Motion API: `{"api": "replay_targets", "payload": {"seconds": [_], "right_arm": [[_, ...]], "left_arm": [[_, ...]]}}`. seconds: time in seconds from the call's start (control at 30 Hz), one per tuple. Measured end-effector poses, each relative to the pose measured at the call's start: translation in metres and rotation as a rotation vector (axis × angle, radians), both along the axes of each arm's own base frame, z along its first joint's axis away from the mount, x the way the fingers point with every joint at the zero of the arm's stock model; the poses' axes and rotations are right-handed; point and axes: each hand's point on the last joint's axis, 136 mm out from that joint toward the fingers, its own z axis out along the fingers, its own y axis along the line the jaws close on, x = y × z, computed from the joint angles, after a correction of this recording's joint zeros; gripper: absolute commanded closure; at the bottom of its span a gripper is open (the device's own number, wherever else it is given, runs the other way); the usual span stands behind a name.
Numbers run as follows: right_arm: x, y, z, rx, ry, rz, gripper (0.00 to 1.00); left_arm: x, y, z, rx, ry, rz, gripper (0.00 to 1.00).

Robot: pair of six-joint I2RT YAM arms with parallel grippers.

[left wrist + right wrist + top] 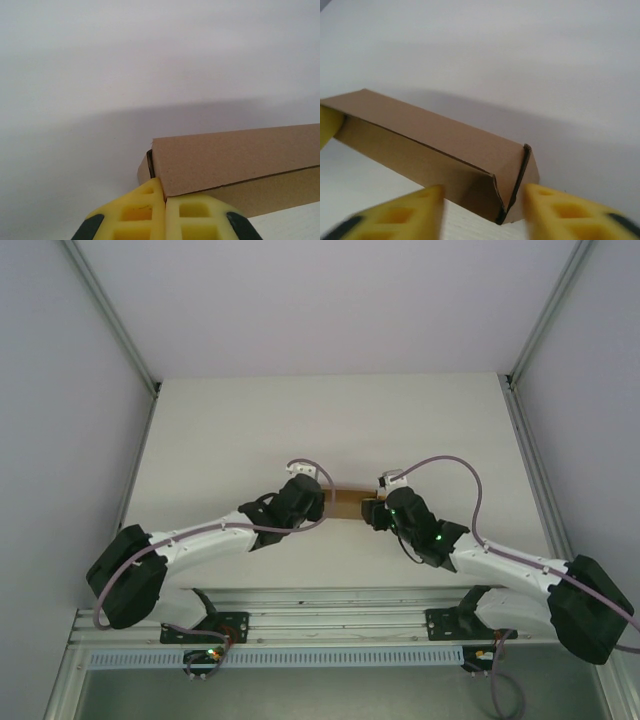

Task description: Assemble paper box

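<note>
The paper box (346,503) is a small, long brown cardboard box held up above the table's middle between my two arms. In the left wrist view the box (235,155) runs off to the right, and my left gripper (165,199) has its yellow fingers pressed together on the near corner of the top panel. At the other end my right gripper (482,189) is open, a finger on each side of the box's (435,145) end corner, where a flap edge stands slightly ajar. From above, the left gripper (322,502) and right gripper (373,510) meet the box's two ends.
The white table (320,420) is walled by pale panels on the left, right and back. A metal rail (330,625) with the arm bases runs along the near edge. Cables loop above both wrists.
</note>
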Motion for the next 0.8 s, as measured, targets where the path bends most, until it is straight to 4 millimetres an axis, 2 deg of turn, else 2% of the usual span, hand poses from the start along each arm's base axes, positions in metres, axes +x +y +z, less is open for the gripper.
{"api": "replay_targets", "payload": {"seconds": [0.1, 0.2, 0.37, 0.5, 0.67, 0.8], "right_arm": [[-0.001, 0.001, 0.004, 0.011, 0.022, -0.004, 0.15], [0.003, 0.002, 0.016, 0.030, 0.030, -0.019, 0.01], [0.009, 0.004, 0.032, 0.077, 0.021, -0.026, 0.00], [0.017, -0.011, 0.033, 0.106, 0.043, -0.095, 0.02], [0.033, -0.041, 0.018, 0.134, 0.114, -0.222, 0.11], [0.031, -0.039, -0.006, 0.130, 0.203, -0.221, 0.14]], "left_arm": [[-0.002, -0.001, 0.000, 0.013, 0.007, -0.007, 1.00], [-0.001, -0.002, 0.000, 0.024, 0.013, -0.009, 1.00], [-0.002, -0.002, 0.000, 0.039, 0.020, -0.011, 1.00], [-0.002, -0.002, 0.000, 0.048, 0.020, -0.017, 1.00], [-0.002, -0.002, 0.001, 0.063, 0.020, -0.028, 1.00], [-0.003, -0.002, 0.001, 0.071, 0.020, -0.034, 0.99]]}}
